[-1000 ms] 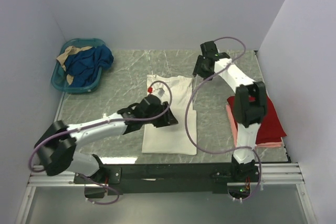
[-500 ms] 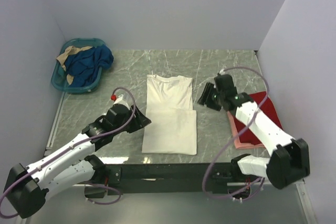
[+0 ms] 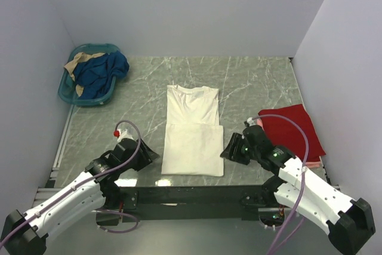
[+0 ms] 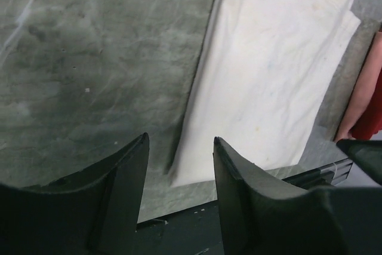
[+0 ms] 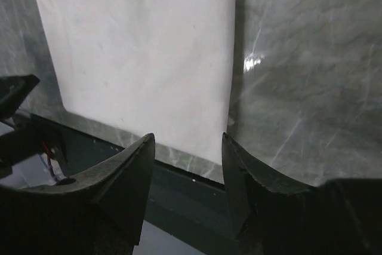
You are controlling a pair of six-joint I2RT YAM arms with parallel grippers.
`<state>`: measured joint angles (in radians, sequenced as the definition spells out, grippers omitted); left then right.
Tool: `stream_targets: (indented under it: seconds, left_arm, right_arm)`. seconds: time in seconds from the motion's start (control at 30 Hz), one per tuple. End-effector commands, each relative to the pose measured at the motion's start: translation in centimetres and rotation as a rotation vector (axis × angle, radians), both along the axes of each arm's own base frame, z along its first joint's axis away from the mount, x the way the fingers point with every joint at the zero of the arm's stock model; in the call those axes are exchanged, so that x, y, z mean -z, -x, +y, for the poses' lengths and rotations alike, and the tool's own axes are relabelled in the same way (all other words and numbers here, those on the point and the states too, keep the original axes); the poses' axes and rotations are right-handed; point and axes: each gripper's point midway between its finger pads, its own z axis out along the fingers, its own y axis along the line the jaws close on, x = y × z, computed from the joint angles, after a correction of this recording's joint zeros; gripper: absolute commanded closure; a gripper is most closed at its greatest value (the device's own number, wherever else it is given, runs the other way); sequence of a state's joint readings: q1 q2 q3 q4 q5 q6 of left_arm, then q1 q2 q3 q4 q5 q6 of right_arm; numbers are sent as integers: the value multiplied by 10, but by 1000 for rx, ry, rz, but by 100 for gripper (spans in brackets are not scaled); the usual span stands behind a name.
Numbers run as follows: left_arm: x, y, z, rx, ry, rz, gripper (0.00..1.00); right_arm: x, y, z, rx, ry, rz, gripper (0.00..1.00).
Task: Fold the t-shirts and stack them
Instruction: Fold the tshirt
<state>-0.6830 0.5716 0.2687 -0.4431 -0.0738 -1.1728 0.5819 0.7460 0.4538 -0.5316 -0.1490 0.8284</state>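
A cream-white t-shirt (image 3: 192,129) lies flat mid-table, folded into a long strip, neck at the far end. It also shows in the left wrist view (image 4: 274,76) and the right wrist view (image 5: 143,52). A red t-shirt (image 3: 293,129) lies on a pink one (image 3: 316,162) at the right edge. My left gripper (image 3: 149,153) is open and empty, low beside the shirt's near left corner. My right gripper (image 3: 230,150) is open and empty beside the near right corner. In both wrist views the gripper (image 4: 179,141) (image 5: 188,138) hovers over the shirt's near hem.
A teal basket (image 3: 70,95) at the far left holds blue (image 3: 101,71) and tan (image 3: 80,61) clothes. A black rail (image 3: 197,195) runs along the table's near edge. White walls close in the back and sides.
Both arms have drawn back from the far part of the shirt to its near corners. The shirt is still folded in the same narrow strip.
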Motion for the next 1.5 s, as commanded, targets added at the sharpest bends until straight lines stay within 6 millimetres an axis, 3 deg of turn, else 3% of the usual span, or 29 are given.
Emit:
stream_targets:
  seconds: [0.0, 0.23, 0.37, 1.03, 1.47]
  left_arm:
    - [4, 5, -2, -11, 41, 27, 48]
    - [15, 15, 7, -43, 22, 81, 49]
    - [16, 22, 5, -38, 45, 95, 50]
    - [29, 44, -23, 62, 67, 123, 46]
    - [44, 50, -30, 86, 37, 146, 46]
  right_arm:
    - [2, 16, 14, -13, -51, 47, 44]
    - [30, 51, 16, -76, -40, 171, 45]
    - [36, 60, 13, -91, -18, 207, 45]
    - [51, 66, 13, -77, -57, 221, 45]
    - [51, 60, 18, -61, -67, 218, 46]
